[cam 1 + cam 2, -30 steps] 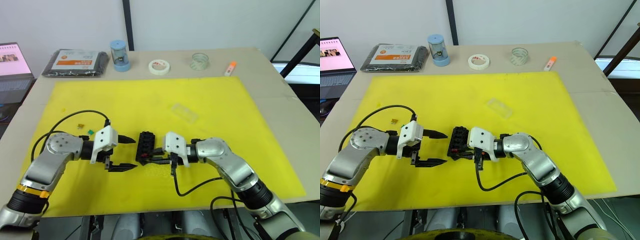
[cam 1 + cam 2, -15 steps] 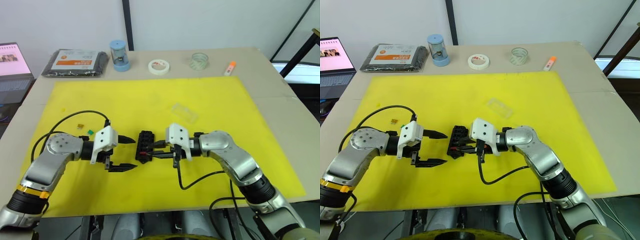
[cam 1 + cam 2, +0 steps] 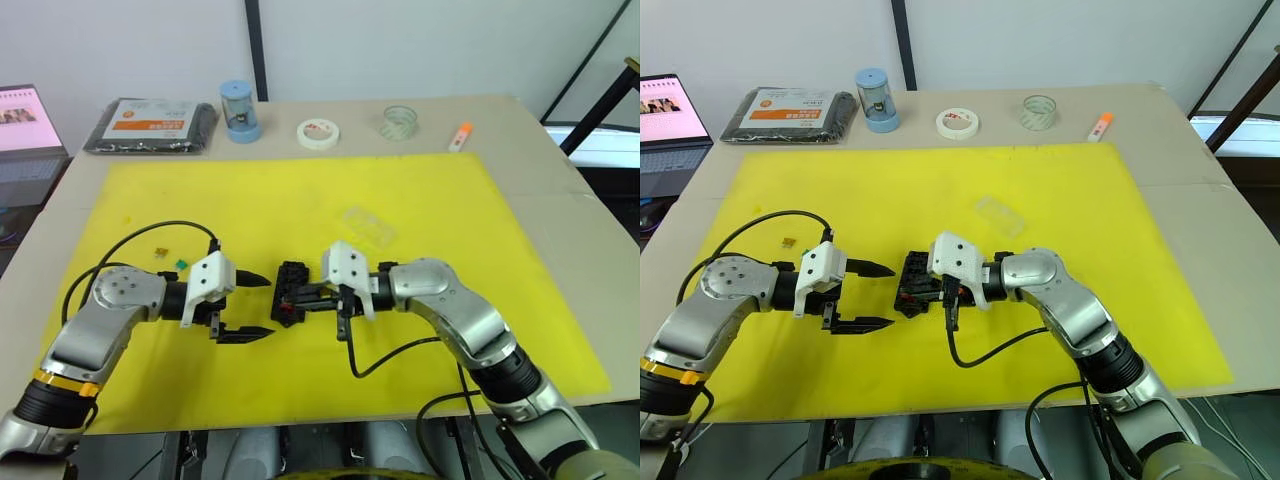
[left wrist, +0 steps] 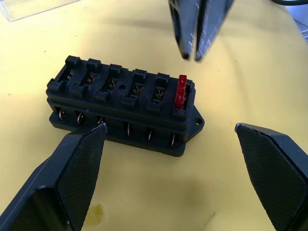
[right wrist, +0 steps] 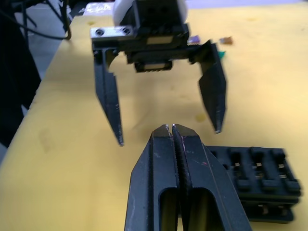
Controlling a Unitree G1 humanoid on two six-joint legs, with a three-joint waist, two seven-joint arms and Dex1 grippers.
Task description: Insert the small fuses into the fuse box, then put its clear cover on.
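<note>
On the yellow mat, the black fuse box (image 4: 126, 108) holds one red fuse (image 4: 181, 90); left jaws open, right closed.

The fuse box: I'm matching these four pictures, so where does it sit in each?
Left eye: fuse box between the grippers.
Right eye: same, mat centre.
Left wrist: centre, red fuse in its end slot.
Right wrist: behind the shut right gripper.
Shared landmark: open left gripper.

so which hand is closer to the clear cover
Right. The right hand sits at the fuse box, nearer the clear cover. The left hand is on the box's far side, farther away.
</note>
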